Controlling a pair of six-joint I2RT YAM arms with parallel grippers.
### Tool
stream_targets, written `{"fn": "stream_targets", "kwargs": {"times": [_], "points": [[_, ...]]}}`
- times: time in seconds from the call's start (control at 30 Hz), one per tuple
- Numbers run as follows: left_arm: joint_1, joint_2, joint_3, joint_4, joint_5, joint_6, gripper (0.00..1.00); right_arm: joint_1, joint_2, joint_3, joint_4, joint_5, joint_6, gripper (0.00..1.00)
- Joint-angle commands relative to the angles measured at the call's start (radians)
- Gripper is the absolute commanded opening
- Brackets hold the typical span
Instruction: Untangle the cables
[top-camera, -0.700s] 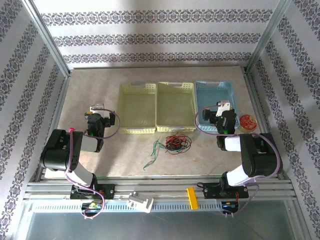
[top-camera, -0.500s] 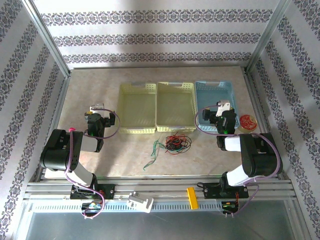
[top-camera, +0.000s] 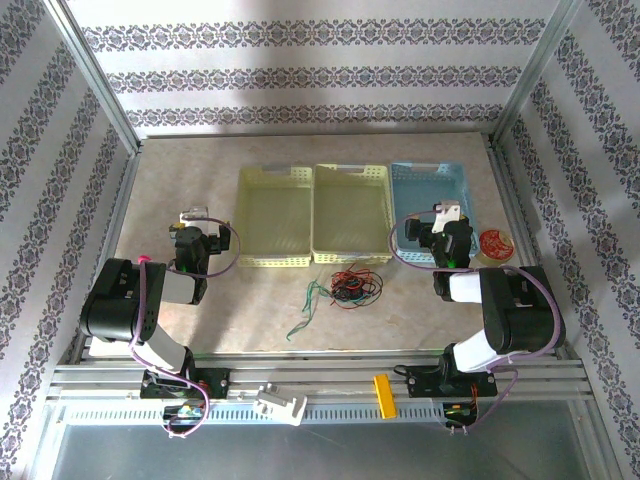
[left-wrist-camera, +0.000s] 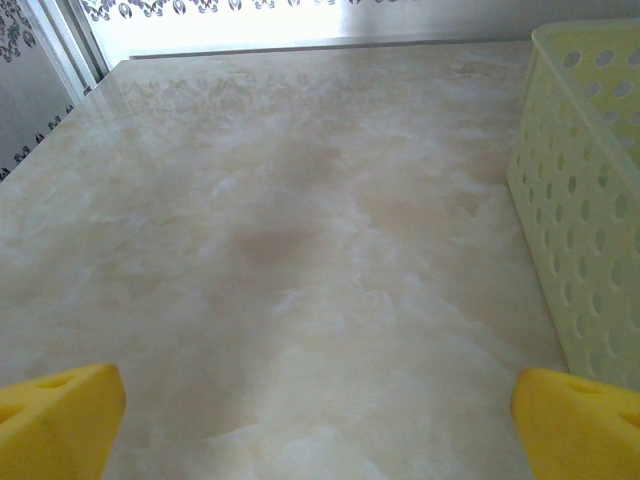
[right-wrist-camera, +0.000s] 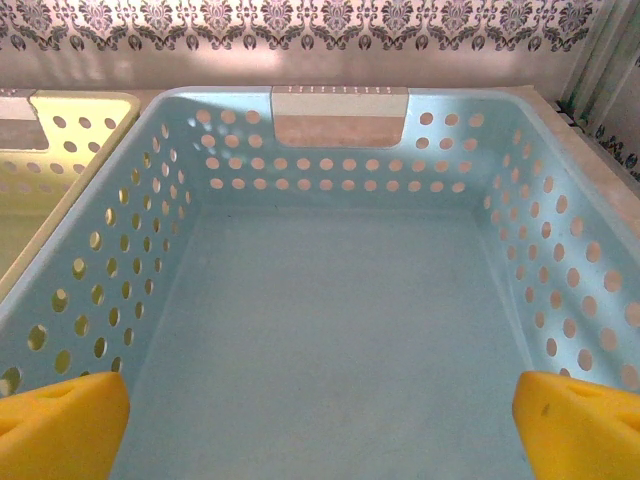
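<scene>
Nothing has moved in the last half second. Cables (top-camera: 351, 285) lie knotted on the table (top-camera: 180, 170), red and black in a clump just in front of the middle basket (top-camera: 351, 254); the green strand (top-camera: 309, 300) trails out to the clump's left, toward the arms. Left gripper (left-wrist-camera: 320, 420) hovers over bare table beside the left basket (left-wrist-camera: 580, 200), its yellow fingers (left-wrist-camera: 60, 415) spread wide and empty. Right gripper (right-wrist-camera: 320, 415) hangs over the near end of the blue basket (right-wrist-camera: 340, 100), its fingers (right-wrist-camera: 575, 420) likewise wide apart, holding nothing. Both are well apart from the cables.
</scene>
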Motion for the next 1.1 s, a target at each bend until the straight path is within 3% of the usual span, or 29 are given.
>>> {"fn": "stream_targets", "kwargs": {"times": [0.0,0.3,0.4,0.57,0.6,0.67,0.73,0.77,0.87,1.07], "points": [[0.011,0.001,0.003,0.030,0.013,-0.008,0.99,-0.005,0.007,0.013,0.009,-0.022,0.003,0.98],[0.011,-0.037,0.003,0.006,0.019,-0.003,0.99,-0.004,0.009,0.014,0.007,-0.022,0.001,0.98],[0.006,-0.167,0.026,-0.149,0.029,0.006,0.99,-0.006,0.009,0.014,0.007,-0.023,0.003,0.98],[-0.002,-0.335,0.054,-0.305,-0.190,-0.116,0.99,-0.008,-0.020,0.027,-0.030,-0.018,0.010,0.98],[-0.004,-0.373,0.091,-0.421,-0.194,-0.140,0.99,-0.003,-0.064,0.039,-0.079,0.000,0.005,0.94],[-0.019,-0.416,0.174,-0.634,-0.196,-0.182,0.99,0.046,-0.183,0.086,-0.281,0.165,0.010,0.80],[-0.100,-0.447,0.203,-0.719,-0.232,-0.177,0.99,0.105,-0.301,0.163,-0.531,0.395,0.109,0.66],[-0.153,-0.459,0.201,-0.727,-0.248,-0.154,0.99,0.127,-0.339,0.195,-0.634,0.439,0.167,0.63],[-0.366,-0.467,0.213,-0.757,-0.268,-0.094,0.99,0.193,-0.441,0.269,-0.929,0.348,0.291,0.61],[-0.665,-0.400,0.267,-0.811,0.030,-0.103,1.00,0.414,-0.560,0.263,-1.249,0.044,0.405,0.61]]}}
